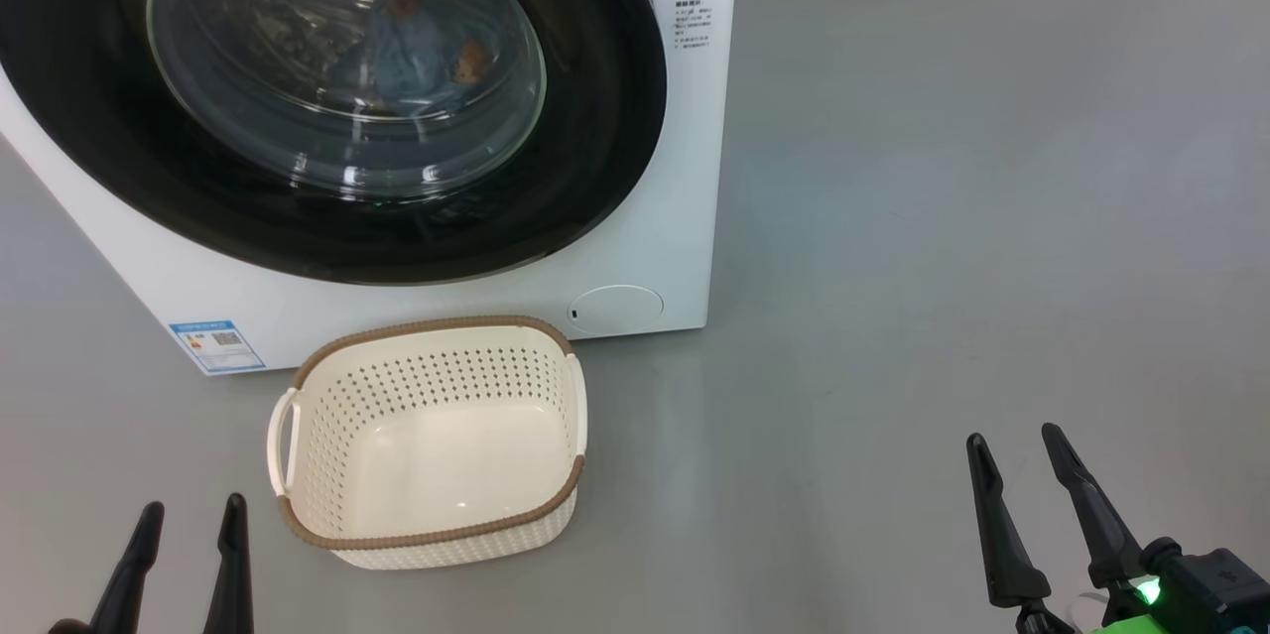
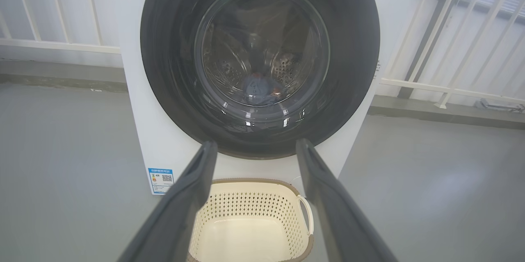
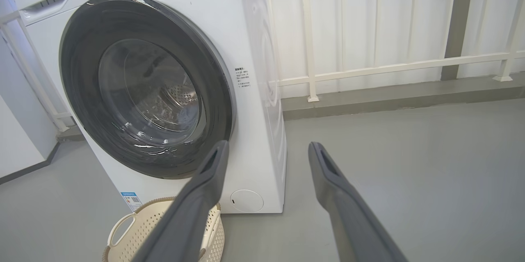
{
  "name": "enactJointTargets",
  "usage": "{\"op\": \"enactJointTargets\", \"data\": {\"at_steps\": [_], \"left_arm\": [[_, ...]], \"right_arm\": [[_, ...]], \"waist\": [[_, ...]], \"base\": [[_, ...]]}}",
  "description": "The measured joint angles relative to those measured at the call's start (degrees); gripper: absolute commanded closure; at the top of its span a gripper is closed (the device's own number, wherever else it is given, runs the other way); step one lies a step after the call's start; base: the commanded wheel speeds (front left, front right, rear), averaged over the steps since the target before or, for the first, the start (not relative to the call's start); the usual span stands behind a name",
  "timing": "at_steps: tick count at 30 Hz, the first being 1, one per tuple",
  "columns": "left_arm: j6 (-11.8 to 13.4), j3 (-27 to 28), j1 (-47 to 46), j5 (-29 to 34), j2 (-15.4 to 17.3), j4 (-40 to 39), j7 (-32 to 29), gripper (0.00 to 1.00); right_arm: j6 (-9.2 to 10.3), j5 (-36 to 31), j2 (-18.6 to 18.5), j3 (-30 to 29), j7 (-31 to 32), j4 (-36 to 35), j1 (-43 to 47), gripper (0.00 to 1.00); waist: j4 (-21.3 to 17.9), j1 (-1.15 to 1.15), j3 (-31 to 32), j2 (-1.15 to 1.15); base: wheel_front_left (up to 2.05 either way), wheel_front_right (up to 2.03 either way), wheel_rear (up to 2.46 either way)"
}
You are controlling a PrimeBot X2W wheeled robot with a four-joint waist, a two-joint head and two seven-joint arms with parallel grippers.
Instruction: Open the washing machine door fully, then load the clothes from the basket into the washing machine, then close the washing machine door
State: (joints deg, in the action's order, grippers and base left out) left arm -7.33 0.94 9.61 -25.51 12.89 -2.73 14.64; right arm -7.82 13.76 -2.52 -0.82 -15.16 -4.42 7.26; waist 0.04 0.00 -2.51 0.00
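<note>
Two pincers on the sheet, both idle.

Item one: left pincer (image 1: 192,507); fingers spread as wide as they go, nothing between them, touching nothing.

Item two: right pincer (image 1: 1014,438); likewise spread wide and bare.

Item three: basket (image 1: 432,323); just to the right of the left pincer and slightly ahead of it, well to the left of the right pincer; upright on the floor (image 1: 943,217); I see no garment in it.

Item four: washing machine (image 1: 685,217); ahead of both pincers, just beyond the basket.

Item five: washing machine door (image 1: 347,59); straight ahead of the left pincer, ahead and to the left of the right one; from the right wrist view it lies flush against the front, so I judge it shut.

Item six: clothes (image 1: 407,49); blue fabric with an orange patch, seen through the glass, lying in the drum beyond the door.

Step in hand, as I judge it: none outstanding; loading and closing both look done.

Next move calls for very little; if I doubt the latch, a gentle push on the black rim with the left pincer; otherwise I keep both pincers back.
</note>
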Motion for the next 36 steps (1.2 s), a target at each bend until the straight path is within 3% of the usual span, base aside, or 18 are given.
{"op": "enactJointTargets", "data": {"at_steps": [25, 33, 34, 36], "left_arm": [[0.0, -1.2, 1.3, 2.5, -1.7, 1.6, 0.0, 0.0], [0.0, -2.4, 1.4, 2.5, -0.5, 1.5, 0.0, 0.0], [0.0, -2.6, 1.4, 2.5, -0.5, 1.9, 0.0, 1.0], [0.0, -3.0, 1.5, 2.5, -1.6, 3.3, 0.0, 1.0]], "right_arm": [[0.0, 0.9, 0.2, -2.3, 0.0, 2.5, 1.0, 0.0], [0.0, 1.3, 0.2, -2.2, 0.0, 2.6, 1.0, 0.0], [-0.01, 1.4, 0.2, -2.1, 0.0, 3.0, 1.0, 1.0], [-0.01, 1.4, 0.4, -2.0, 0.0, 4.7, 1.1, 1.0]], "waist": [[2.1, 0.0, 3.9, 0.0], [2.9, 0.0, 3.2, 0.0], [2.9, 0.0, 3.2, 0.0], [2.9, 0.0, 3.2, 0.0]], "base": [[0.0, 0.0, 0.0], [0.0, 0.0, 0.0], [0.0, 0.0, 0.0], [0.0, 0.0, 0.0]]}}
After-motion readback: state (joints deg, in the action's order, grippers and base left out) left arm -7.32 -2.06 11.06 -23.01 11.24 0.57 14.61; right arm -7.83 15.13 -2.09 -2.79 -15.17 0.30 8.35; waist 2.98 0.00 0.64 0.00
